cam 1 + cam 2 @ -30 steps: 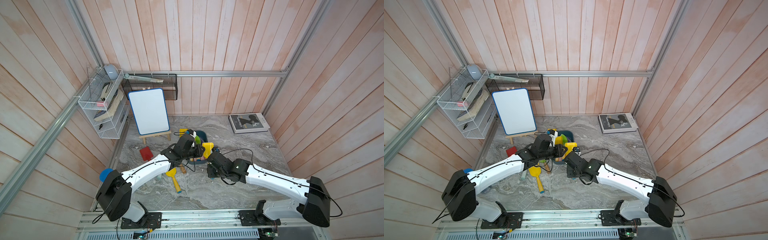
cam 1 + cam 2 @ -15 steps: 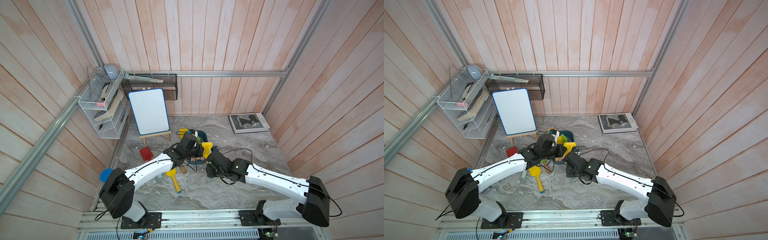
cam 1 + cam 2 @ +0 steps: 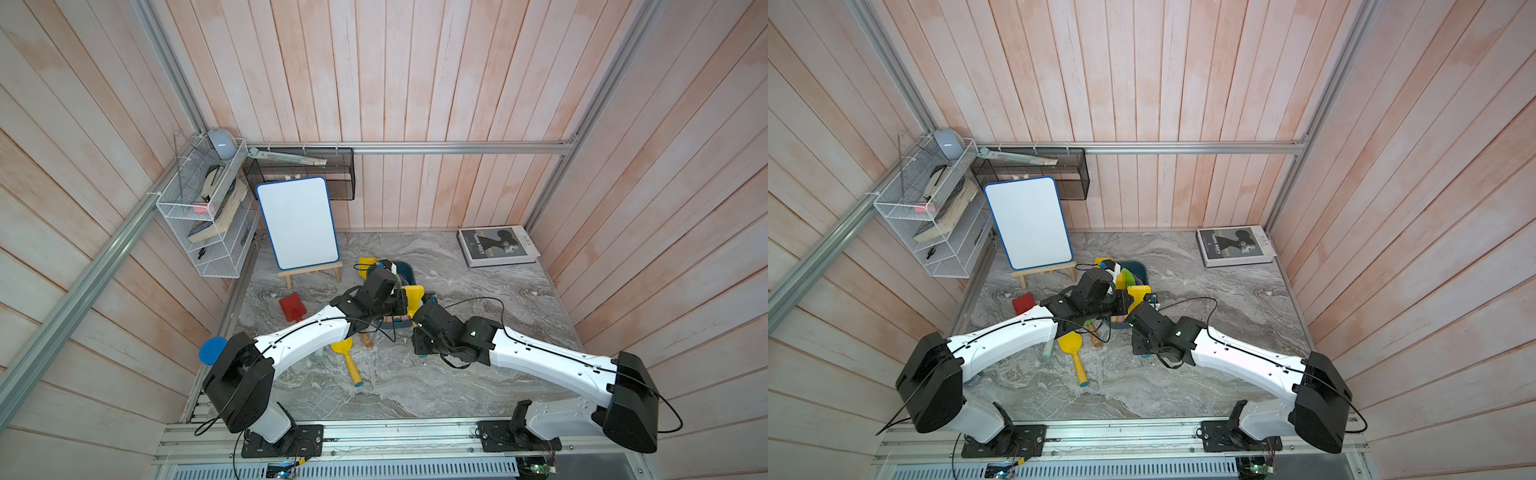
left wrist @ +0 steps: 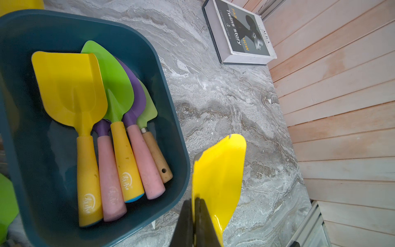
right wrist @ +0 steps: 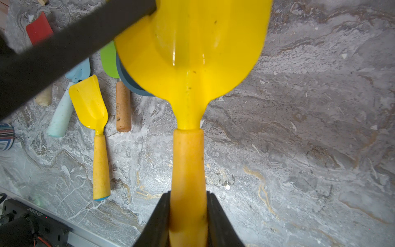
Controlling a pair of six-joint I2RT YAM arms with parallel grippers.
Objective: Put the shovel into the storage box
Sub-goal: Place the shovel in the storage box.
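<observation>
A yellow shovel (image 5: pixel 188 53) with an orange-yellow handle hangs above the table, just beside the storage box (image 4: pixel 168 111). My right gripper (image 5: pixel 188 194) is shut on its handle. My left gripper (image 4: pixel 195 201) is shut on the edge of its yellow blade (image 4: pixel 220 171); one of its dark fingers (image 5: pixel 64 49) crosses the right wrist view. The box is a dark teal tub (image 3: pixel 405 270) with several shovels lying side by side in it. In both top views the two grippers meet at the blade (image 3: pixel 1139 295), at the box's near right corner.
Loose on the marble in front of the box lie a small yellow shovel (image 3: pixel 347 353), a pale blue one (image 5: pixel 64 107) and a green one with a wooden handle (image 5: pixel 123 104). A red shovel (image 3: pixel 292 307) lies left. Whiteboard easel (image 3: pixel 297 222), book (image 3: pixel 496 245) and wire rack (image 3: pixel 208 208) stand behind.
My left gripper has closed onto the yellow blade's edge. The right gripper keeps its hold on the handle, and both arms have hardly moved.
</observation>
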